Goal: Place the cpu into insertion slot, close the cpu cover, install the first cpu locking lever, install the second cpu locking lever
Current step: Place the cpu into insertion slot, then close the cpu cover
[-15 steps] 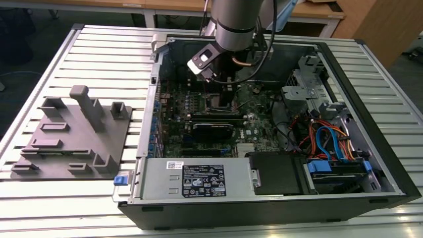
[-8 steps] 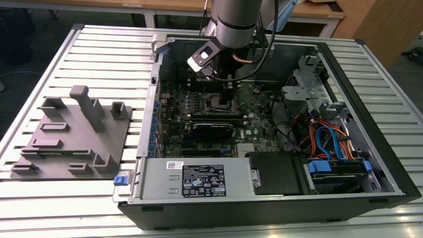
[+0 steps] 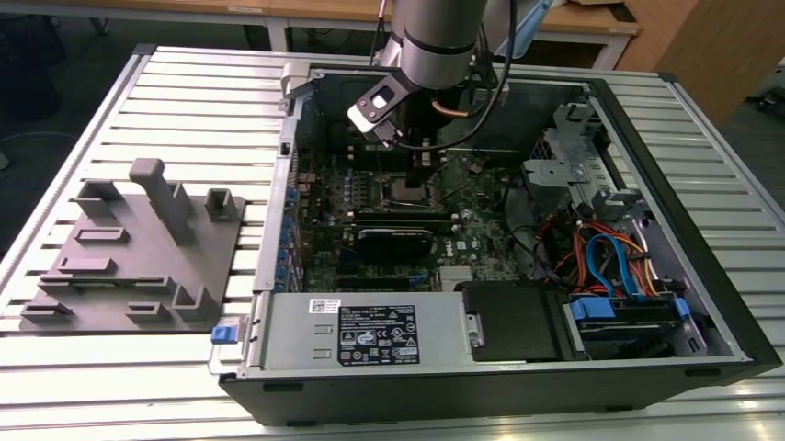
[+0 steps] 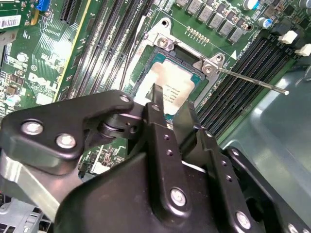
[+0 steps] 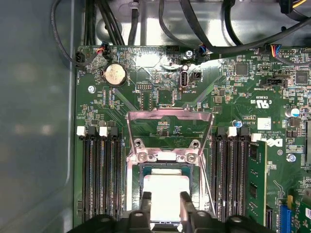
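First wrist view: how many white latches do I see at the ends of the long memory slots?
4. Two white latches stand on one side of the cpu cover, two more on the other side. The hand may hide others.

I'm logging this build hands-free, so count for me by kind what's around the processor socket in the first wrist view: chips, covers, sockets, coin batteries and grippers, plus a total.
cpu: 1
cpu cover, swung open: 1
insertion slot: 1
coin battery: 1
gripper, at the cpu: 1
Total: 5
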### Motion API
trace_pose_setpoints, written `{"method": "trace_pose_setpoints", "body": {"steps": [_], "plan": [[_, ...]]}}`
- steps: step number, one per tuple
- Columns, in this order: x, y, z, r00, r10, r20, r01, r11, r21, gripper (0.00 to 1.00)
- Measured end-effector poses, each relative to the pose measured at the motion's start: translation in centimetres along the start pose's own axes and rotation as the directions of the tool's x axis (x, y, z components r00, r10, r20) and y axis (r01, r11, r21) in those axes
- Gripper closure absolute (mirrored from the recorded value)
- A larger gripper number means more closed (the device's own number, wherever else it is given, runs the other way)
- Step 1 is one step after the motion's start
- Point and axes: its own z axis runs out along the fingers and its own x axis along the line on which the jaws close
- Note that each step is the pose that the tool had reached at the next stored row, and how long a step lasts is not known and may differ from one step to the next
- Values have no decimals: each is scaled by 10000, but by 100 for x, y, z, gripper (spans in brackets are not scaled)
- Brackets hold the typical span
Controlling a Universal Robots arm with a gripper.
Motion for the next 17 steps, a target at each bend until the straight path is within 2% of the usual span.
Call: {"method": "trace_pose_setpoints", "body": {"steps": [1,4,7,8,9,14,17], "plan": [[0,0,-1,10000,-1,1,1,10000,1,65],[0,0,-2,10000,0,1,0,10000,0,67],[0,0,-3,10000,0,1,0,10000,0,85],[0,0,-4,10000,0,0,0,10000,0,85],[0,0,-4,10000,0,1,0,10000,1,90],[0,0,-7,10000,-1,0,1,10000,1,90],[1,0,-30,10000,0,0,0,10000,0,90]]}}
